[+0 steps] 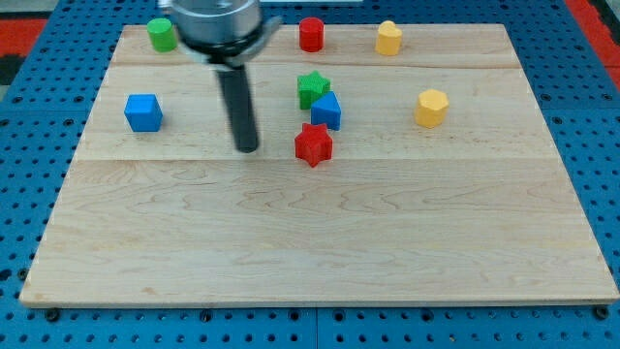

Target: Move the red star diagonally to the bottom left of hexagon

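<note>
Wooden board (320, 242) is lying across the blue pegboard surface (29, 116), carrying eight blocks. Starting at the view's left, one blue cube (143, 112) is sitting alone, with one green cylinder (162, 34) above it near the board's top edge. Next, the arm's dark rod is hanging straight down from its round mount, and my tip (247, 148) is resting on the board, near the red star's left side but apart from it. The arm is carrying no pincer, only this rod, so nothing is being pinched. The red star (313, 144) is sitting just below a green star (312, 89) and a second blue block (326, 111), which are touching each other. One red cylinder (310, 34) is standing at the top. Further right are two yellow blocks: one (388, 38) at the top, and the yellow hexagon (432, 107), well apart from the red star.
</note>
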{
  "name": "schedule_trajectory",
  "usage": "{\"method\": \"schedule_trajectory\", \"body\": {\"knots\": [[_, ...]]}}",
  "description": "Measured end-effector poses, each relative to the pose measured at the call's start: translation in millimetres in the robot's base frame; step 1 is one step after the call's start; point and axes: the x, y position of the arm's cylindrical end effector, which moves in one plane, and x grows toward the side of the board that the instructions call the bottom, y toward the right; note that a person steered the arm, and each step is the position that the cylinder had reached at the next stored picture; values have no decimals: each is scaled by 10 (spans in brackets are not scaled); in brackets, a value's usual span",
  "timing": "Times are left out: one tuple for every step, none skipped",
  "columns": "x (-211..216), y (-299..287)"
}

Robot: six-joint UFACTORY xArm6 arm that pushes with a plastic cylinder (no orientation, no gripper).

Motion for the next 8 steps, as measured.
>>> {"method": "schedule_trajectory", "body": {"knots": [[-2, 776], [-76, 749], [-27, 1688], [286, 2221], [685, 2192], [245, 1925], [80, 1746], [7, 1346]]}}
